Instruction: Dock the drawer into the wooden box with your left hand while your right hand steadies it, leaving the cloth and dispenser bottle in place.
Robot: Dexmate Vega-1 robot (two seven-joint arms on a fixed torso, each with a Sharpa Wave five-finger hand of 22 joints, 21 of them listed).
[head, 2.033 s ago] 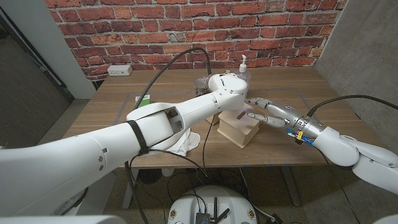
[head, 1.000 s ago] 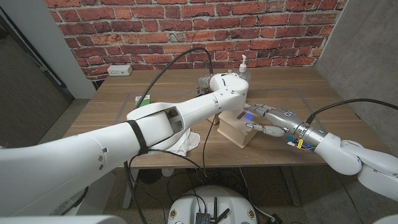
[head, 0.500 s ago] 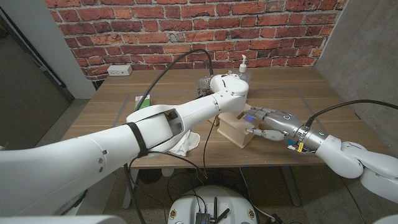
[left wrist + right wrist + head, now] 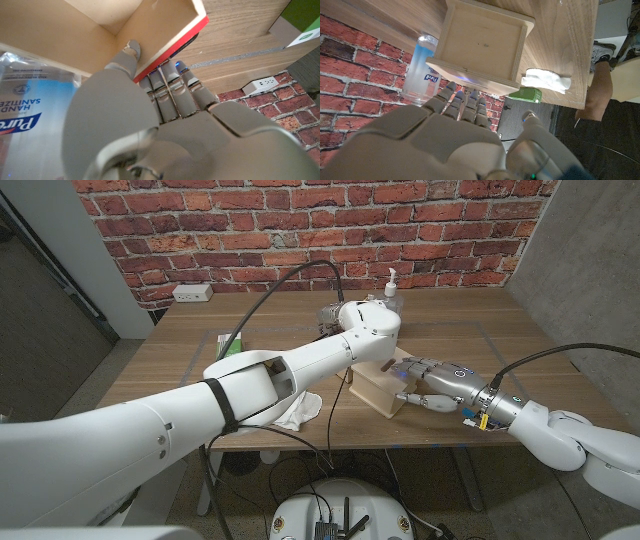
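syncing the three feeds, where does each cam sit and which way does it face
Head view: on the robot's head, looking down over the table; both arms, right hand at the box.
Left wrist view: behind the left hand, facing the box and bottle.
Right wrist view: behind the right hand, facing the box, bottle, cloth.
Shared: box and bottle.

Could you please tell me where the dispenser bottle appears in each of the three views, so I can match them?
Head view: the dispenser bottle stands at the table's far side, just behind the left arm, before the brick wall.
Left wrist view: its labelled clear body shows beside the left hand.
Right wrist view: it stands next to the wooden box.
Shared landmark: the brick wall.
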